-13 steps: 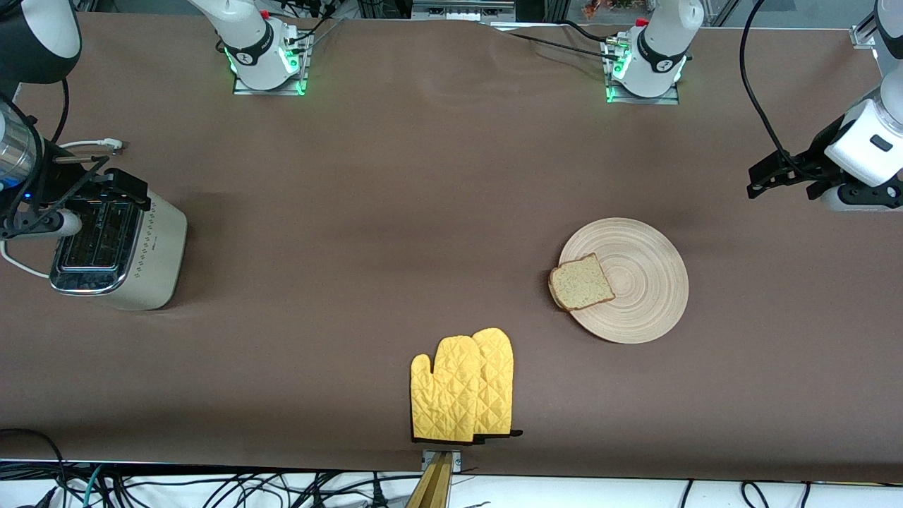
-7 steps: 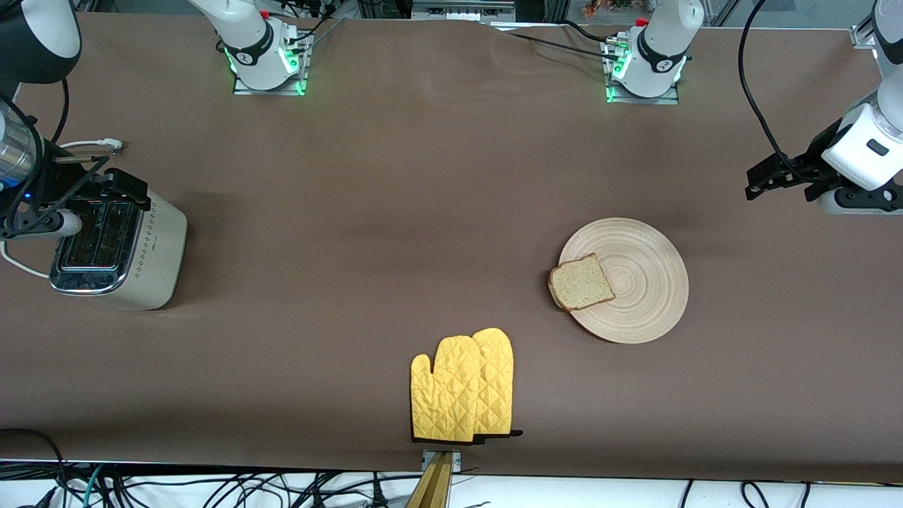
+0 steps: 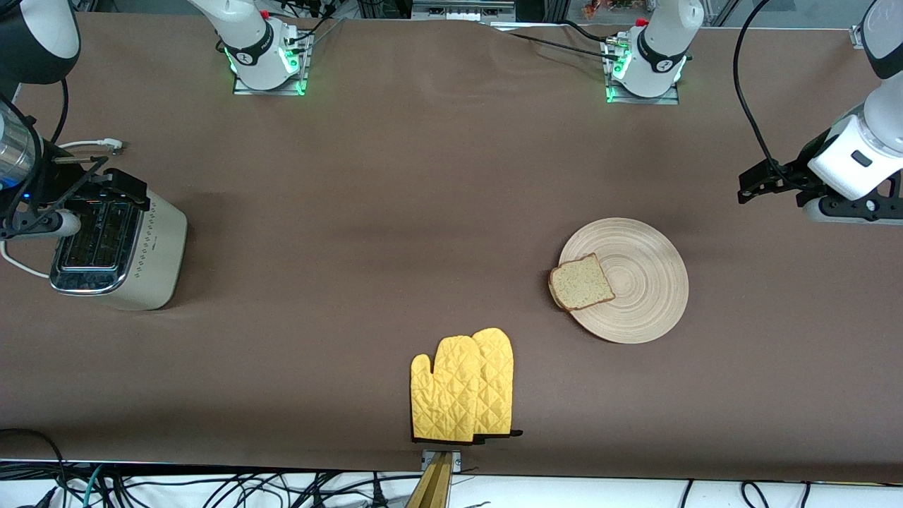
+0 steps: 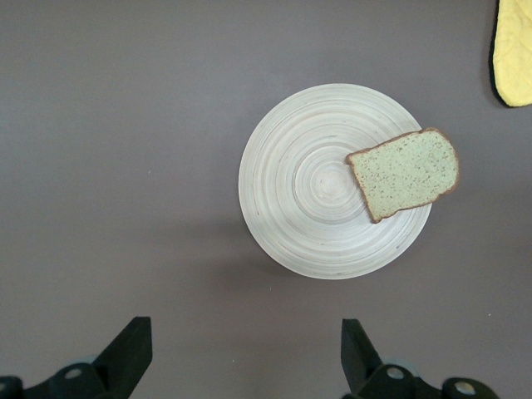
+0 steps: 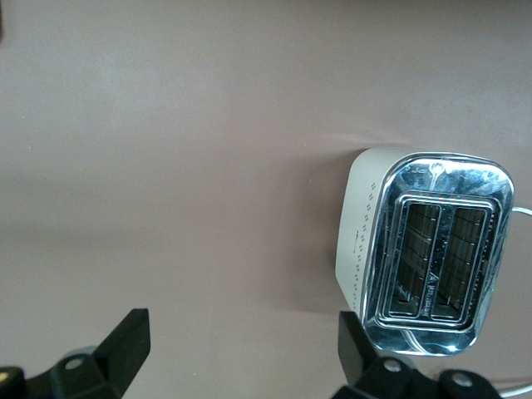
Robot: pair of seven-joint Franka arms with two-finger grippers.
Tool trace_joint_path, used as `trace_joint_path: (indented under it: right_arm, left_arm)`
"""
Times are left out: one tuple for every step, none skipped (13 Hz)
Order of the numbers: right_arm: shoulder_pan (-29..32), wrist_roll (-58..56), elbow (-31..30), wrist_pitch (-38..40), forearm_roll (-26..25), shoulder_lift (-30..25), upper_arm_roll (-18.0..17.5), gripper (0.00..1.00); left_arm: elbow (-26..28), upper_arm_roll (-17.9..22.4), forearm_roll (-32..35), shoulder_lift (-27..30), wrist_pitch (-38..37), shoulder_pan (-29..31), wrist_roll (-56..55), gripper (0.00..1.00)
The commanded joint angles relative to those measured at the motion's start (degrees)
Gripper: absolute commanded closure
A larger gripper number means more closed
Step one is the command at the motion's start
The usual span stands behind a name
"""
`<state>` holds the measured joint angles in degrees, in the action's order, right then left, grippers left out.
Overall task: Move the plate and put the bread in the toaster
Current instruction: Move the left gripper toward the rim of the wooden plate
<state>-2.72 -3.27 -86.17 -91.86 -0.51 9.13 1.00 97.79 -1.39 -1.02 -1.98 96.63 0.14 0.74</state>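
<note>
A brown matte cloth covers the whole table (image 3: 395,176), with cables hanging along the edge nearest the front camera. The round, pale wooden plate with ring grain (image 3: 638,282) lies toward the left arm's end of the table. On it rests the square slice of speckled light-brown bread (image 3: 580,283), and one corner of the slice overhangs the rim on the side facing the toaster. The boxy cream toaster with a chrome top (image 3: 116,254) stands well apart, at the right arm's end. A pair of yellow quilted oven mitts (image 3: 463,386) lies nearer the front camera, between the two.

The left gripper (image 4: 241,357) hangs in the air over bare cloth near the plate, jaws wide and empty. The right gripper (image 5: 237,357) hangs over the toaster's end of the table, also spread wide with nothing in it.

The risks, as I judge them:
- **Bread slipping off:** a quick or tilted move of the plate could slide the overhanging slice off.
- **Poor grip on the plate:** it is flat and low, so fingers may skid on the rim or drag the cloth.
- **Missed slot:** the toaster's slots are narrow, so a skewed slice could catch on the chrome edge.
</note>
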Motion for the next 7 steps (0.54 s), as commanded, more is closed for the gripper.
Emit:
trace_joint_path:
  right_arm:
    - [0.26,0.02,0.21,0.28,-0.28,-0.25,-0.21,0.0]
    - [0.09,0.1,0.21,0.28,-0.28,-0.25,-0.21,0.0]
    - [0.0,0.02,0.21,0.2,-0.28,-0.25,-0.21,0.0]
    - [-0.17,0.02,0.21,0.19,-0.28,-0.25,-0.3,0.0]
    - [0.0,0.02,0.21,0.11,-0.28,-0.25,-0.21,0.0]
    - [0.09,-0.07,0.21,0.11,-0.28,-0.25,-0.21,0.0]
    - [0.0,-0.07,0.21,0.11,-0.28,-0.25,-0.21,0.0]
  left_arm:
    - [-1.2,-0.02,-6.58,-2.84,-0.74,0.3,2.25,0.0]
    - [-1.72,0.25,-11.41,-4.16,-0.92,1.61,2.86,0.0]
    - [-1.81,0.16,-13.63,-5.31,-0.92,3.1,3.64,0.0]
    - [-2.16,0.16,-14.79,-7.67,-0.92,4.51,4.0,0.0]
    - [-2.25,0.16,-16.36,-8.56,-0.92,6.7,4.96,0.0]
    - [-2.25,0.16,-19.25,-10.14,-0.92,8.98,8.8,0.0]
    - [-2.25,0.16,-21.37,-12.24,-0.92,11.27,13.62,0.0]
